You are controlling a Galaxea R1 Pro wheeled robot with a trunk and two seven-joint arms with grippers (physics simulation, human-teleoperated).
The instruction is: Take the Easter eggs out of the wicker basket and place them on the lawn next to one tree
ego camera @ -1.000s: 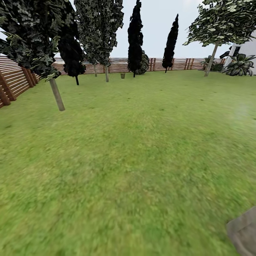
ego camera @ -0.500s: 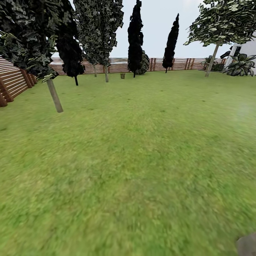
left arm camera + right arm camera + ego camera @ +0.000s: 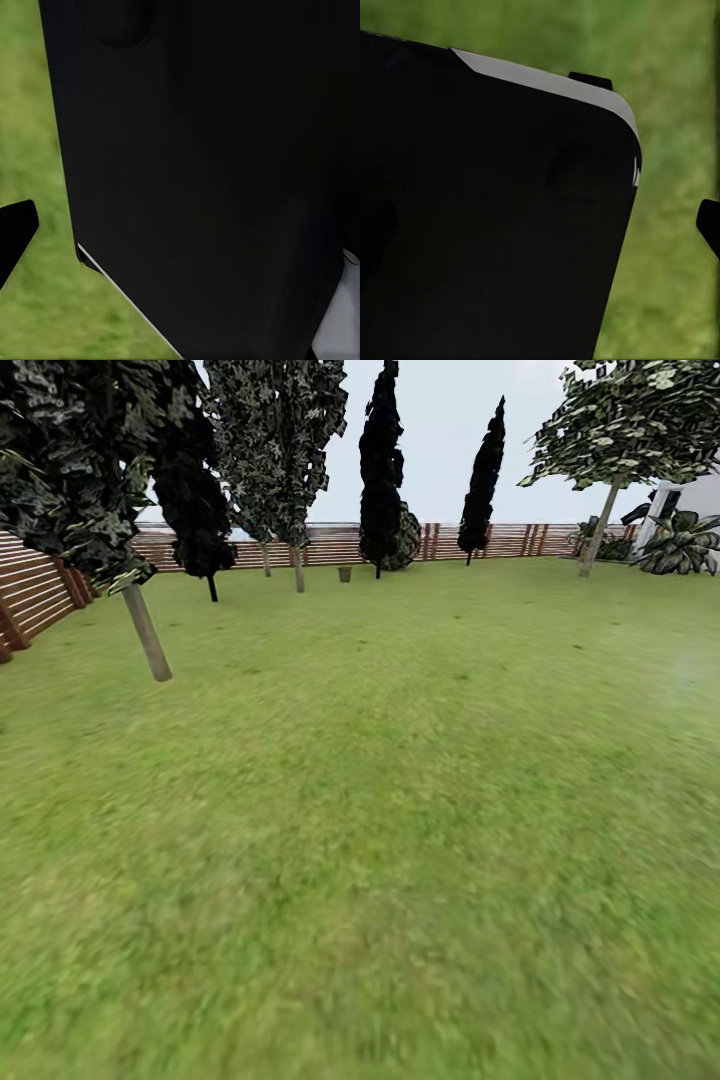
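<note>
1. Head view: a wide stretch of the lawn (image 3: 380,810) runs ahead to a brown slatted fence (image 3: 520,540) that rings the garden. A tiny brown shape, likely the wicker basket (image 3: 345,573), stands on the grass far off near the fence, between the pale-trunked trees and a black cone tree (image 3: 380,460). It is too small to show any eggs. The nearest tree (image 3: 146,632) with a pale leaning trunk stands to the left, well apart from the basket; two more pale trunks (image 3: 298,570) rise far back, near the basket.

2. Left wrist view: a large black body of the robot (image 3: 202,172) blocks most of the picture, with blurred grass beside it. A dark tip (image 3: 15,232) pokes in at the edge; I cannot tell whether the left claw is wide or narrow.

3. Right wrist view: again a black panel with a pale edge (image 3: 487,210) over grass, and a dark tip (image 3: 709,223) at the side. The right claw's state cannot be told either.

4. Risks, as I judge them: the basket is far, so a drive slightly off line could clip the trees crowding near it or knock the basket over and scatter the eggs. With both wrist views blocked, arm posture needs checking before reaching.
</note>
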